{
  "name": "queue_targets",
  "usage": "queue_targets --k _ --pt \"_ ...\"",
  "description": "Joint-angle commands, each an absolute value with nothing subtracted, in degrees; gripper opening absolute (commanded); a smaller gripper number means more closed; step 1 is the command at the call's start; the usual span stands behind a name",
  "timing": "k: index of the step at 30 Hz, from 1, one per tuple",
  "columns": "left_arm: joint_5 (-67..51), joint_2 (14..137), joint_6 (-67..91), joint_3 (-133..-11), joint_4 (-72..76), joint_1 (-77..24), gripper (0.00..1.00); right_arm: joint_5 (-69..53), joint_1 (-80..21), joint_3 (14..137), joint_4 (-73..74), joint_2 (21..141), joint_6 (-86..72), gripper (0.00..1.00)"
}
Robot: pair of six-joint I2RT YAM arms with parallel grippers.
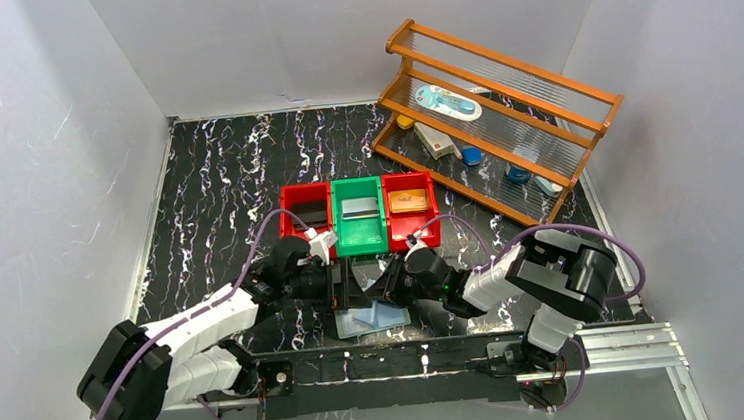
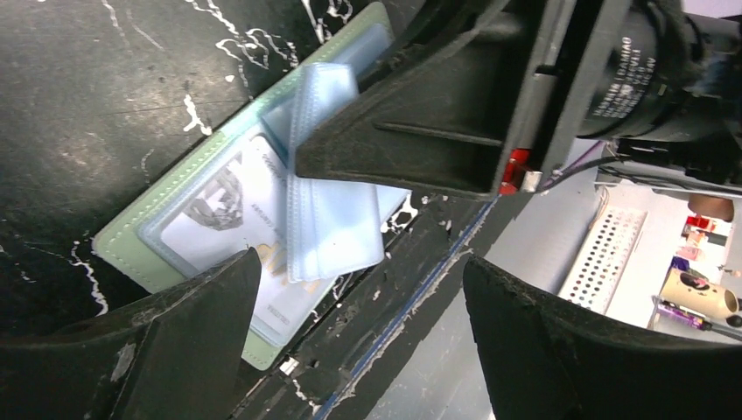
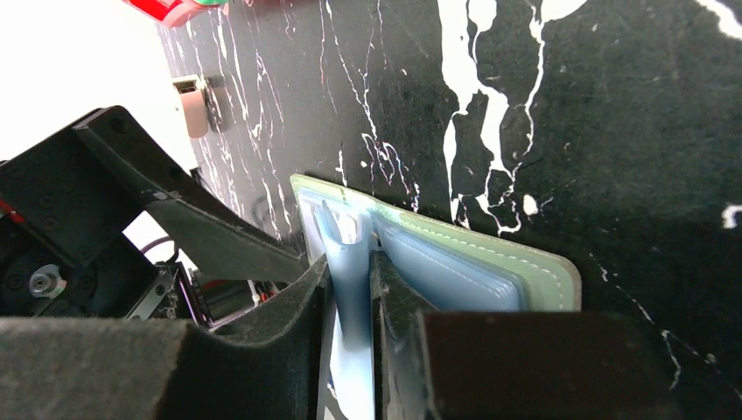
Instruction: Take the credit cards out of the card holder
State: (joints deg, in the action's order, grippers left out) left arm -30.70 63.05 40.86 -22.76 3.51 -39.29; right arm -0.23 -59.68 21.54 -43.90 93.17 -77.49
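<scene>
Here the right gripper (image 3: pixel 350 267) pinches the card holder (image 3: pixel 477 262).

Print on the sleeved credit card (image 2: pixel 229 214) is unreadably blurred.

both arms low and stretched forward, wrists turned inward, fingertips meeting at centre. left gripper (image 2: pixel 360 262) jaws spread wide, gripping nothing. right gripper (image 3: pixel 350 262) jaws nearly together, pinching a clear sleeve of the card holder (image 3: pixel 534 267).
</scene>
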Motion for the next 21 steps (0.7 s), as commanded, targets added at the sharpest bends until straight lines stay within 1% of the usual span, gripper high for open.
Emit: queue_targets --k 1,11,16,21 --pt "-28.6 64.4 42.01 -21.21 5.83 -39.96 0.84 -0.57 -59.41 20.48 -43.27 94.35 -77.86 0.28" --pt "-32.02 66.67 44.15 -19.87 11.87 -41.21 0.77 -1.88 -59.4 20.48 -45.72 96.62 -78.7 0.29" --pt "-32.49 67.05 44.7 -19.45 12.28 -41.48 0.74 -1.93 -59.33 20.48 -46.47 97.03 -79.06 0.3" --pt "-38.15 67.07 47.08 -18.54 19.13 -41.52 0.72 -2.65 -59.32 20.48 -48.16 96.97 -78.95 0.33"
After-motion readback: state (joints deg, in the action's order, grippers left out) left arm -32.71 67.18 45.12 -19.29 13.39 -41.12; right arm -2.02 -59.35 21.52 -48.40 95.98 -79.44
